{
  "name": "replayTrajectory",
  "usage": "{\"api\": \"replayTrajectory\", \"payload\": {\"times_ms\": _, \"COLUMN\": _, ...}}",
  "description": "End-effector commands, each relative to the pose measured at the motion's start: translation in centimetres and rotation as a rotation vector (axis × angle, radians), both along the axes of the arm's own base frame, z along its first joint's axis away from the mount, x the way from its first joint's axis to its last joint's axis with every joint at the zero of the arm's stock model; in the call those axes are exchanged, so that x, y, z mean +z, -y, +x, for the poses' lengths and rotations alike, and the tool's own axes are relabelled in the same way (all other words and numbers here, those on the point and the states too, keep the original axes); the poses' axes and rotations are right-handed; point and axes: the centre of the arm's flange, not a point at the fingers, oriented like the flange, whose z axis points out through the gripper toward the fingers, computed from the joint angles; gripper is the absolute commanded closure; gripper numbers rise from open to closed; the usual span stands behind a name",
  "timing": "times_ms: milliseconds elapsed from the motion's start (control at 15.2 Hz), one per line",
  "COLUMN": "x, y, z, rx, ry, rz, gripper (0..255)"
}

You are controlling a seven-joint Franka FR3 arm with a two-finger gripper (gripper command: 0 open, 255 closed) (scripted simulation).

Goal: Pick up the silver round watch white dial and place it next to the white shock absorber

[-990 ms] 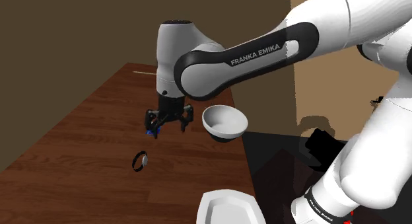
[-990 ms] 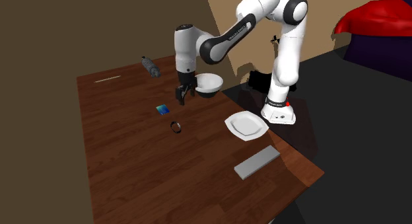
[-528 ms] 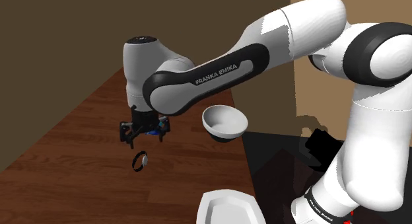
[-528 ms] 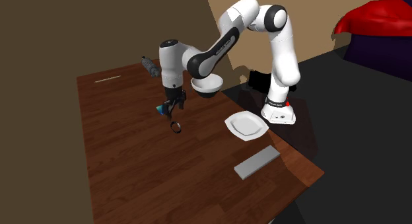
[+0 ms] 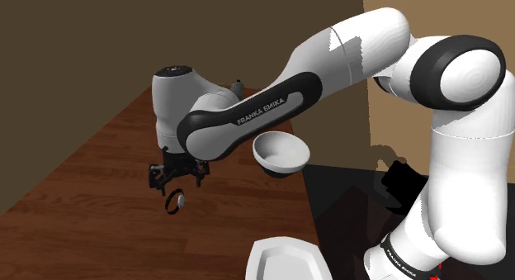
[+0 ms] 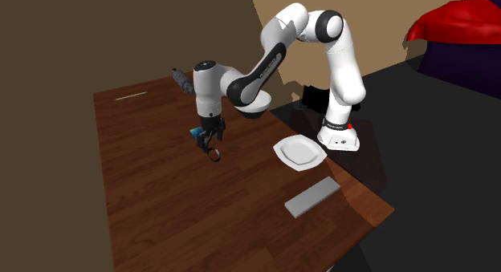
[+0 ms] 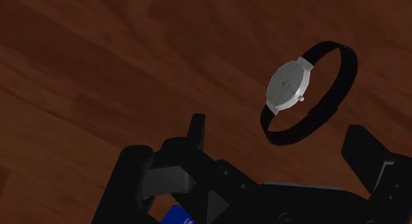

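We see the hand (image 5: 172,177) spread open low over the brown tabletop (image 5: 82,179), its fingers (image 7: 195,127) clear of the watch (image 7: 288,89), which lies on the wood at about 6 o'clock from the hand in the shoulder view, black strap looped, pale dial showing.

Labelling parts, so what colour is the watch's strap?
Black; the watch strap shows best in the wrist view.

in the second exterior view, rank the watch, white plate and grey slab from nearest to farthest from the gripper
1. watch, just under the gripper.
2. white plate, off to the view's right.
3. grey slab, farther right and lower in the view.
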Motion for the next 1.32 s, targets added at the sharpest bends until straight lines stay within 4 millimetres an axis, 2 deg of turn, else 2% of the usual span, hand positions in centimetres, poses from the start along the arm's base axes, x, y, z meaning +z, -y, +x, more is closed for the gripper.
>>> {"api": "replayTrajectory", "payload": {"times_ms": 0, "x": -0.5, "y": 0.1, "z": 0.0, "rx": 0.0, "ry": 0.0, "rz": 0.0, "gripper": 0}}
{"api": "replayTrajectory", "payload": {"times_ms": 396, "x": -0.5, "y": 0.1, "z": 0.0, "rx": 0.0, "ry": 0.0, "rz": 0.0, "gripper": 0}}
{"api": "replayTrajectory", "payload": {"times_ms": 462, "x": -0.5, "y": 0.1, "z": 0.0, "rx": 0.0, "ry": 0.0, "rz": 0.0, "gripper": 255}}
{"api": "replayTrajectory", "payload": {"times_ms": 1056, "x": -0.5, "y": 0.1, "z": 0.0, "rx": 0.0, "ry": 0.0, "rz": 0.0, "gripper": 255}}
{"api": "replayTrajectory", "payload": {"times_ms": 1254, "x": 1.1, "y": 0.1, "z": 0.0, "rx": 0.0, "ry": 0.0, "rz": 0.0, "gripper": 255}}
